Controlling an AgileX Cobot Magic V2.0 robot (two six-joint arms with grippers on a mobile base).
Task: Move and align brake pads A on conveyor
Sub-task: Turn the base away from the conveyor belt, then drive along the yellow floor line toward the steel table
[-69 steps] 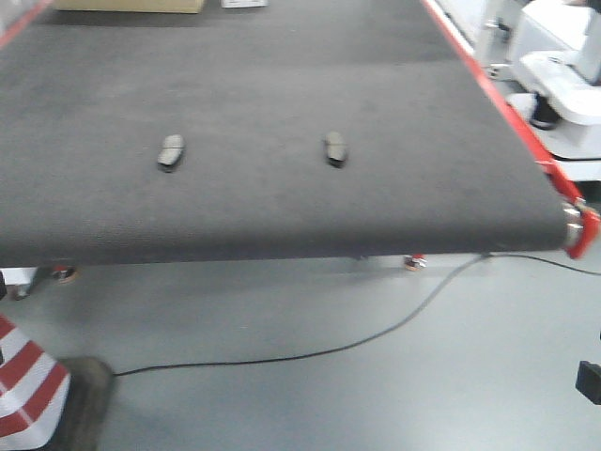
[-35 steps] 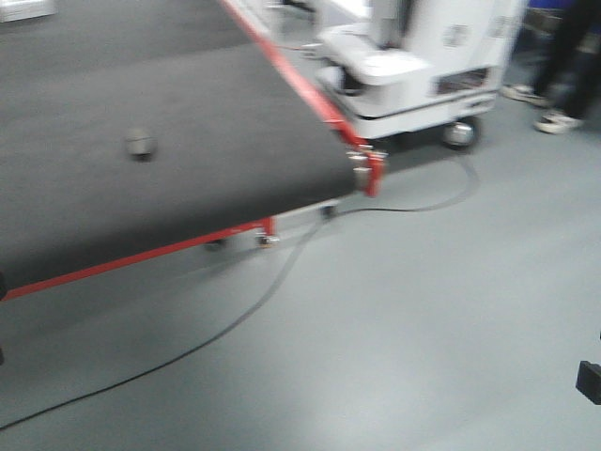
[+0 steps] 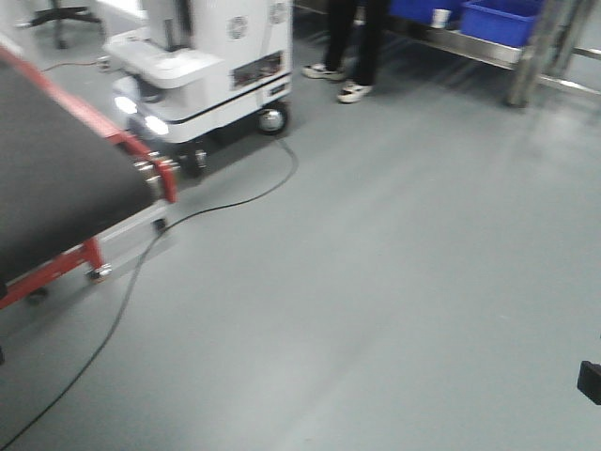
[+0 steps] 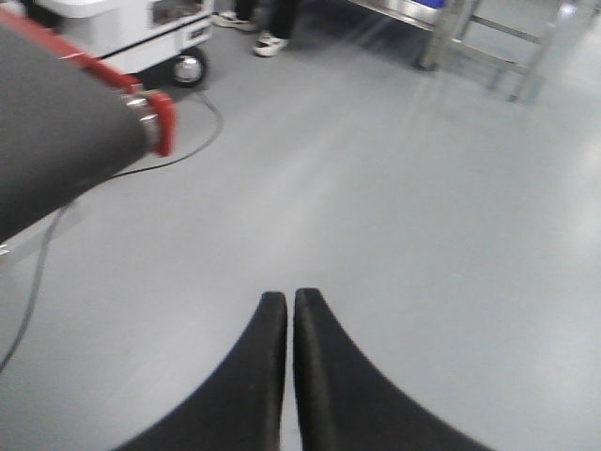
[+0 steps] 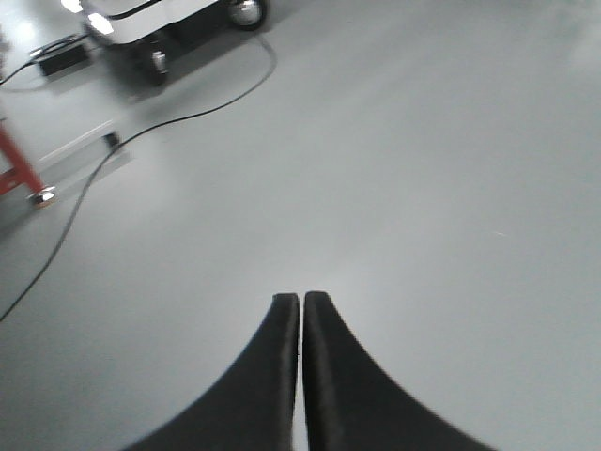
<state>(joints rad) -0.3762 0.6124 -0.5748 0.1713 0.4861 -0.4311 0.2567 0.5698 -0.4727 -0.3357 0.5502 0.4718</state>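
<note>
Only the end of the conveyor [image 3: 56,188] shows, a dark charcoal belt with red edge strips at the far left of the front view; it also fills the upper left of the left wrist view as the conveyor [image 4: 56,132]. No brake pads A are in view. My left gripper [image 4: 289,296] is shut with nothing between its fingers, hanging over bare grey floor to the right of the belt end. My right gripper [image 5: 301,299] is also shut and empty, over the floor.
A white wheeled machine [image 3: 207,66] stands just beyond the belt end, with a black cable [image 3: 225,197] trailing across the floor. A person's legs [image 3: 352,47] and a metal bench with blue bins [image 3: 498,23] are at the back.
The view has swung right: the belt with two pads filled the frame a second ago, slid left, and now only its end shows. Both pads have left the view.
</note>
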